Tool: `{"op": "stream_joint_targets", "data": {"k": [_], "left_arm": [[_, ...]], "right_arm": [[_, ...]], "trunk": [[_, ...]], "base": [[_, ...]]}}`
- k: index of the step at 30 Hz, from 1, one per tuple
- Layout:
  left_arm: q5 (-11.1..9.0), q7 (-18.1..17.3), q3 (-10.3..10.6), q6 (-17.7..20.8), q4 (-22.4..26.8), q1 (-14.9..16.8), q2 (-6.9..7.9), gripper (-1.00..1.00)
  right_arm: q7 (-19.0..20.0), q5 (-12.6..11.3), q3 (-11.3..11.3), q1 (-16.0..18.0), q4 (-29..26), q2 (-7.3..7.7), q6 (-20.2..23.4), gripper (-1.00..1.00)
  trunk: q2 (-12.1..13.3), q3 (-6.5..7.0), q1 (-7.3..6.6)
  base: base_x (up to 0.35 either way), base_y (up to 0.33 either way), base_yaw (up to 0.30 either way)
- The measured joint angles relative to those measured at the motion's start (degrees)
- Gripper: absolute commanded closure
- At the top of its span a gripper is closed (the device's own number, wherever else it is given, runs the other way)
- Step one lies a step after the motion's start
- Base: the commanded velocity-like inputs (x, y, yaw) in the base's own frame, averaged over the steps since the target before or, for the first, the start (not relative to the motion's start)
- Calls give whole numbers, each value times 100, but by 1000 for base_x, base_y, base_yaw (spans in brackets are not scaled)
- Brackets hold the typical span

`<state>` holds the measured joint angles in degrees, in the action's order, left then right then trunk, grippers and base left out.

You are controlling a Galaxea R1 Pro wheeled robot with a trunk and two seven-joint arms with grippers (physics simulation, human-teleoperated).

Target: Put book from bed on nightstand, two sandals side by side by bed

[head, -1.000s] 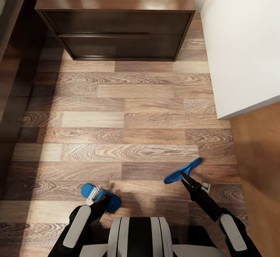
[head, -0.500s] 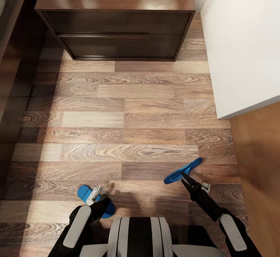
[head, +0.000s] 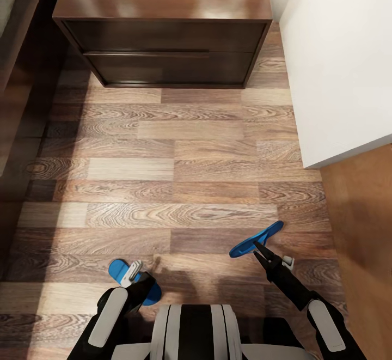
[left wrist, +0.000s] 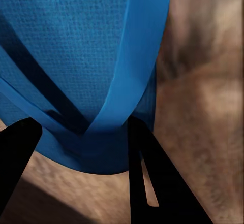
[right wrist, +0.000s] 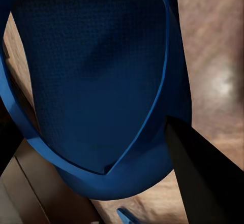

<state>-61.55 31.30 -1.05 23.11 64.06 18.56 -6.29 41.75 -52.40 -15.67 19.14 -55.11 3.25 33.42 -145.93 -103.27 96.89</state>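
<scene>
**Both sandals gripped, well apart, long axes not yet matched**

The right-hand sandal is seen tilted, its long axis running from about 8 o'clock to 2 o'clock in the head view, held clear of the wood-plank floor by the look of it. It is clamped at its near end by the right gripper; in the right wrist view the sole sits between the dark fingers. The left-hand sandal is found low at 7 o'clock, partly hidden by the left arm, its axis roughly 10 to 4 o'clock. The left gripper is closed on its end, the blue strap rising between the fingers.

Both sandals are bright blue, flat and thin, and well apart. The bed frame lies at 9 to 10 o'clock, nearer the left arm; the nightstand stands at 12 o'clock. It is judged that the right sandal must be carried toward 9 o'clock and turned parallel.
</scene>
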Motion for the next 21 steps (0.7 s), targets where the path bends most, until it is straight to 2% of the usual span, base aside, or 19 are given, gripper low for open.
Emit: {"op": "stream_joint_targets", "data": {"k": [7, 21], "left_arm": [[0, 0, 1, 0, 2, -2, 0, 100], [0, 1, 1, -1, 2, -2, 0, 100]], "right_arm": [[0, 0, -1, 0, 0, 0, 0, 100], [0, -8, 0, 0, 2, 0, 2, 100]], "trunk": [[0, 0, 0], [19, 310, -36]], "base": [[0, 0, 0], [0, 0, 0]]}}
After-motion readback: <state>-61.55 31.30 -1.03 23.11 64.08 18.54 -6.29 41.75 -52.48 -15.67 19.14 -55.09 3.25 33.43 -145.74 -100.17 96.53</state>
